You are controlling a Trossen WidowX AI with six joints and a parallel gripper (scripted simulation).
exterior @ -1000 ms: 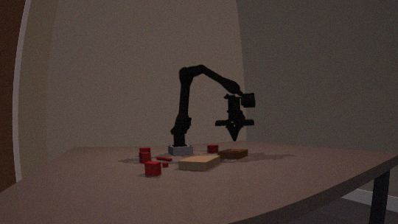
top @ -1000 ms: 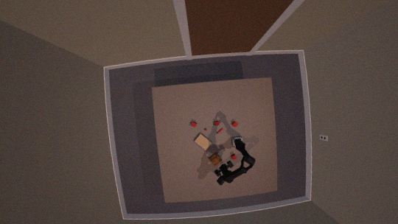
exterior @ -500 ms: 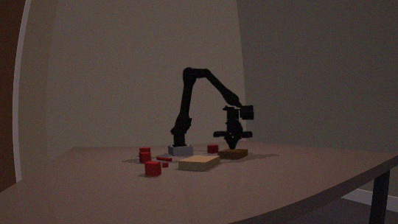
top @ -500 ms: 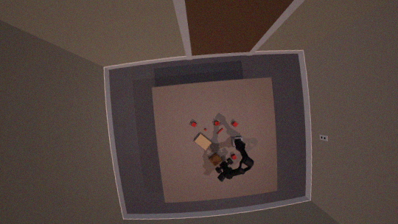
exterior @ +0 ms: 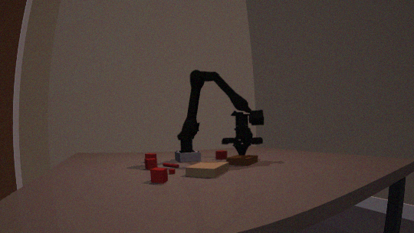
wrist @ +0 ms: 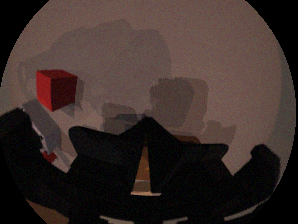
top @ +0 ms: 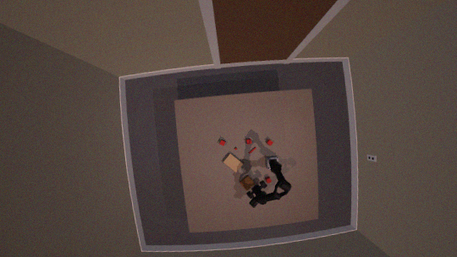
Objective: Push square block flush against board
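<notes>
The board (top: 232, 161) (exterior: 207, 169) is a light tan slab lying flat near the middle of the table. The square block (top: 246, 183) (exterior: 242, 160) is a thin dark brown piece close to one corner of the board; I cannot tell whether they touch. My gripper (exterior: 241, 152) (top: 252, 191) (wrist: 148, 120) is shut on nothing. It points straight down, with its tip at the top of the square block on the side away from the board. In the wrist view the shut fingers fill the lower half and hide what lies under them.
Several red cubes stand about: three (exterior: 159, 175) (exterior: 150, 163) (top: 222, 142) left of the board, and one (exterior: 221, 154) (top: 268, 179) (wrist: 56, 90) behind the block near the arm's base (exterior: 188, 156). A red stick (exterior: 170, 165) (top: 252, 150) lies near the base.
</notes>
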